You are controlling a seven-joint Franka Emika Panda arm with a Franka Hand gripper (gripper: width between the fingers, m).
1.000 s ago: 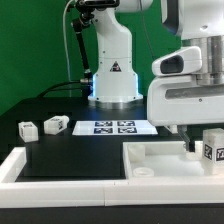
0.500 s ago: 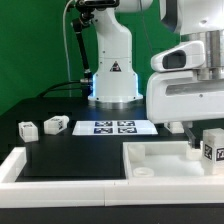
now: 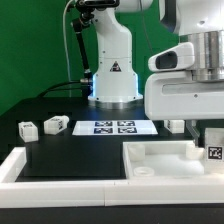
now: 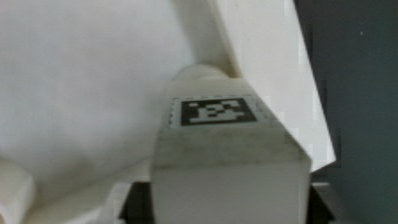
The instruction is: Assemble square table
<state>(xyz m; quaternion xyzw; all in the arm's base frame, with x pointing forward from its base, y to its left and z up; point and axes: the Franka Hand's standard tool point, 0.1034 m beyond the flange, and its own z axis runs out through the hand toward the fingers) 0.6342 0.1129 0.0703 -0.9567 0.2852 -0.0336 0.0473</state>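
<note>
Exterior view: the pincer (image 4: 222,198) clasps a tagged leg (image 3: 214,152) over the square top (image 3: 138,150) on the bench (image 3: 80,152). The leg has only just been gripped.

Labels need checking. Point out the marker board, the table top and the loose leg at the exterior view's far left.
marker board (image 3: 113,127), exterior view, centre, between tags.
table top (image 3: 168,159), exterior view, bare floor inside rim.
far-left loose leg (image 3: 27,128), exterior view, tagged face.

The rimmed white top (image 3: 160,158) is laid flat. A tagged leg (image 3: 213,152) is seen upright over it. A second leg (image 3: 27,128) and a third leg (image 3: 56,126) are laid aside.
</note>
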